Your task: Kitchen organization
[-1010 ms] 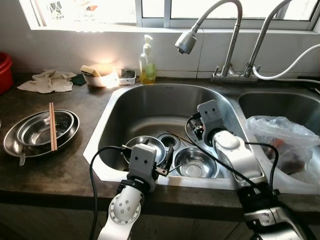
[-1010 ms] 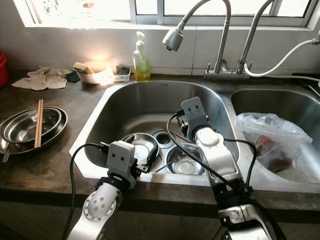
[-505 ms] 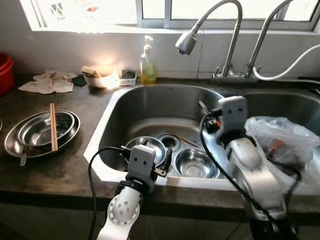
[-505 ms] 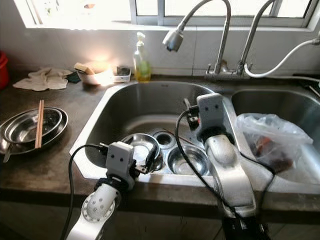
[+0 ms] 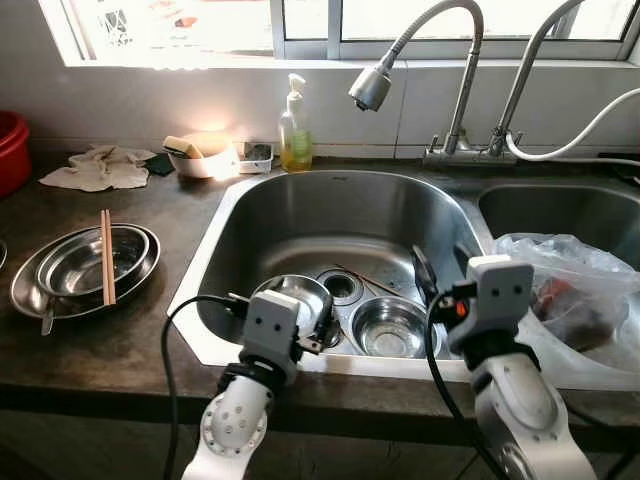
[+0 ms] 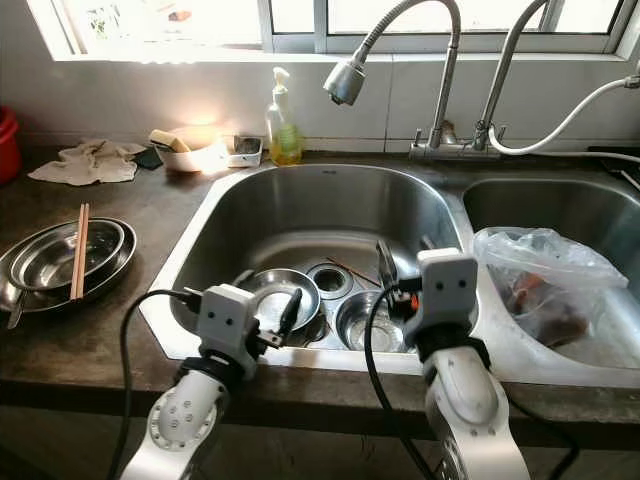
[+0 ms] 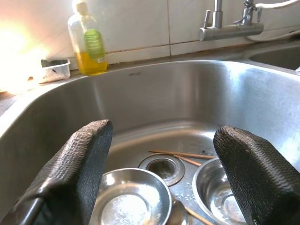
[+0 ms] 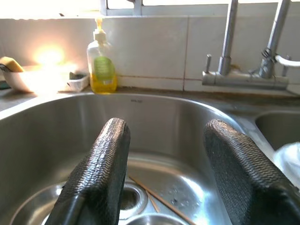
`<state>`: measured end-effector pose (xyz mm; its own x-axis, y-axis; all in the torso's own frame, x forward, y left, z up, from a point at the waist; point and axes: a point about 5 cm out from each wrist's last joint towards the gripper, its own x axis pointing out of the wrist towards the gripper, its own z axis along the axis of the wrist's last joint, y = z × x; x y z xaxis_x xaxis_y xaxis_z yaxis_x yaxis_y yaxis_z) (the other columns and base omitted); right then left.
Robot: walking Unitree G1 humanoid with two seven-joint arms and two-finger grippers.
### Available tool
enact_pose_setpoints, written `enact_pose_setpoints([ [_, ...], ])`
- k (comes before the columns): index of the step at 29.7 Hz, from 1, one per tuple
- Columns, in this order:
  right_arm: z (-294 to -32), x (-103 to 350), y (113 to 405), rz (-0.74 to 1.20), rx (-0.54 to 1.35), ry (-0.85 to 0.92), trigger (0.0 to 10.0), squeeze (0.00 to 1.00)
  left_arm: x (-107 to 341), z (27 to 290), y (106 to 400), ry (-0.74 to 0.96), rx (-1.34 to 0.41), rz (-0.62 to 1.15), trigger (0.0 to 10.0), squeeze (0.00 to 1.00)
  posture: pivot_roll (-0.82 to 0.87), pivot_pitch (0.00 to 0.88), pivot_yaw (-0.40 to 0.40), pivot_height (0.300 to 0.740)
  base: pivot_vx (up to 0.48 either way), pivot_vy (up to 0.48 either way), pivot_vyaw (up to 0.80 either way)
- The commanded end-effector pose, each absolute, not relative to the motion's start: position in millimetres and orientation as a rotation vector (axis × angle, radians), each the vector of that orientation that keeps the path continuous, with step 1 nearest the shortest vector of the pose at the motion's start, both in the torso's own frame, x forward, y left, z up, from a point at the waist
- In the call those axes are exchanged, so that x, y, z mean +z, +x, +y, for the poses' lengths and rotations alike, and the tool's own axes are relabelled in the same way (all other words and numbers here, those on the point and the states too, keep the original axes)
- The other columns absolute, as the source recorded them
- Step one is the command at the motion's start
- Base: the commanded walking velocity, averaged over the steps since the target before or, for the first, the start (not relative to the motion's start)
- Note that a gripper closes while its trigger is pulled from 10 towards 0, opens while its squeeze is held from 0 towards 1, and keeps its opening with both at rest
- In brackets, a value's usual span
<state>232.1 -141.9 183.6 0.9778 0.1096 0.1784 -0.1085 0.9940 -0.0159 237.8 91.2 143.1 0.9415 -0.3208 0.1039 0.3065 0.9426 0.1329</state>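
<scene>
I see a dark worktop [image 5: 130,340] running across the frame, with a steel double sink [image 5: 330,215] set into it at centre and right. At the left edge of the frame, nested steel plates [image 5: 82,268] sit on the worktop with a pair of chopsticks [image 5: 105,255] laid across them. In the upper left, a crumpled white cloth [image 5: 100,168] lies near the wall, and a red tub [image 5: 12,145] shows at the very edge. Along the back, left of the sink, I see a white bowl [image 5: 205,157] holding a sponge, a small tray [image 5: 256,154] just beside it, and a soap bottle [image 5: 294,130] standing upright.
</scene>
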Motion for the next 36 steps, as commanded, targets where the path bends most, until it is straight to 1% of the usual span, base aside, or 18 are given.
enact_pose_setpoints([
  [1, -140, 189, 228, -0.211, 0.118, 0.004, 10.0, 0.0, 145, 92, 235, 0.106, -0.329, -0.133, 10.0, 0.0, 0.04, 0.009, -0.008, 0.74, 0.0, 0.0, 0.0],
  [9, -138, 190, 233, -0.214, 0.095, 0.024, 10.0, 0.0, 142, 86, 232, 0.093, -0.341, -0.119, 10.0, 0.0, 0.04, 0.012, -0.008, 0.74, 0.0, 0.0, 0.0],
  [36, -132, 187, 239, -0.187, 0.083, 0.041, 10.0, 0.0, 142, 80, 230, 0.089, -0.351, -0.115, 10.0, 0.0, 0.04, 0.031, -0.011, 0.74, -0.298, 0.0, 0.0],
])
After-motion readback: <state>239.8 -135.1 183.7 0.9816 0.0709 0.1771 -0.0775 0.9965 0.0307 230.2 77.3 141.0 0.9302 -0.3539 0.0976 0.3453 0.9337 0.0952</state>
